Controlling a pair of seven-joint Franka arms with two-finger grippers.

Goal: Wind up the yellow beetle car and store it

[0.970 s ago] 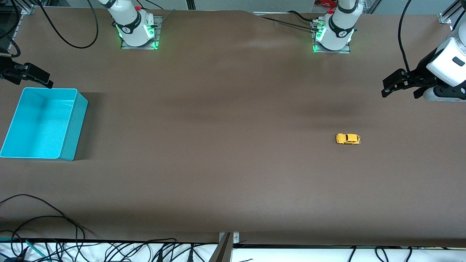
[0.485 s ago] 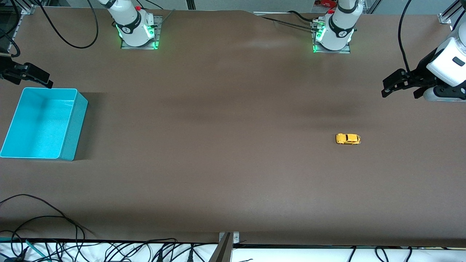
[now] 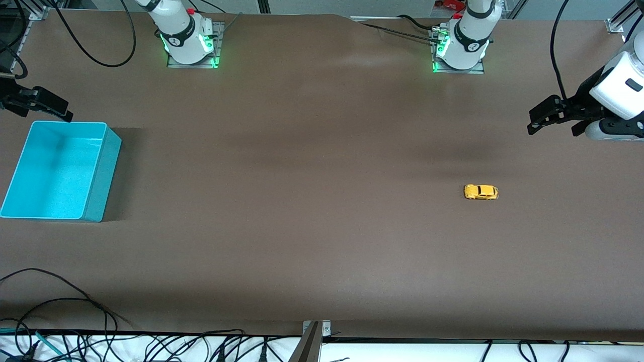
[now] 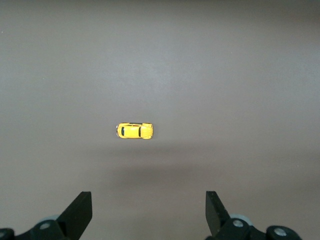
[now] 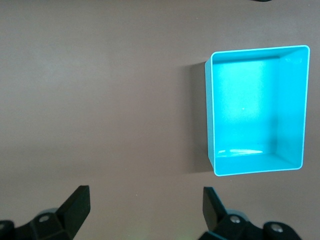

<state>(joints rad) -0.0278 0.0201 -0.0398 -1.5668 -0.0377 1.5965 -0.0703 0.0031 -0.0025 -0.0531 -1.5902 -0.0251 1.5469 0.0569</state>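
Observation:
The yellow beetle car (image 3: 481, 192) stands alone on the brown table toward the left arm's end; the left wrist view also shows the car (image 4: 134, 130). My left gripper (image 3: 541, 118) hangs open and empty in the air at that end of the table, apart from the car; its open fingertips (image 4: 80, 205) frame bare table. My right gripper (image 3: 48, 106) hovers open and empty by the turquoise bin (image 3: 103, 171) at the right arm's end. In the right wrist view the bin (image 5: 209, 110) is empty.
Loose black cables (image 3: 60, 306) lie over the table edge nearest the front camera. The two arm bases (image 3: 188, 42) stand along the table edge farthest from that camera.

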